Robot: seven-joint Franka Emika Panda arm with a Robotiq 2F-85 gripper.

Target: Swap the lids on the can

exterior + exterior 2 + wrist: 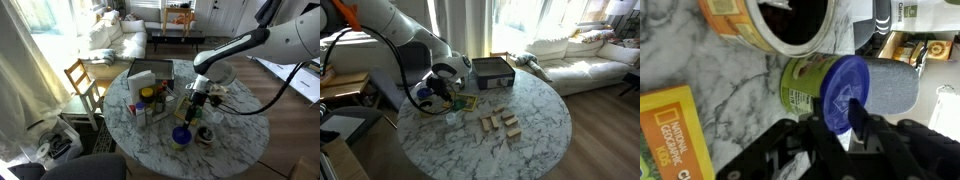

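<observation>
Counter (pixel 235 140): round, marble-patterned, crowded near the middle; seen in both exterior views (pixel 545 105).
Arm (pixel 240 45): white, reaches in over the counter and bends down toward the cluster of things; enters from the opposite side in an exterior view (pixel 390 25).
Black box (pixel 492 72): sits toward the far edge of the counter, well apart from the wrist.
Book (pixel 675 125): yellow, lies flat on the marble at the lower left of the wrist view, near the green can but not touching it.
Open tin (pixel 740 25): orange-yellow wall, dark inside, no cover on it, just beside the green can.
Grey chair back: beyond the counter, behind the green can, on the side away from the book.
Green can (pixel 800 88): labelled, between the open tin and the fingers in the wrist view.
Wooden blocks (pixel 500 123): small pale pieces grouped on bare marble, apart from the arm.
Blue-purple lid (pixel 845 85): sits on the end of the green can, facing the wrist camera; shows as a blue disc below the wrist in an exterior view (pixel 181 133).
Jaws: black fingers (pixel 825 130) stand a little apart on either side of the lid's lower edge; cannot tell whether pinching that edge or only framing it.
</observation>
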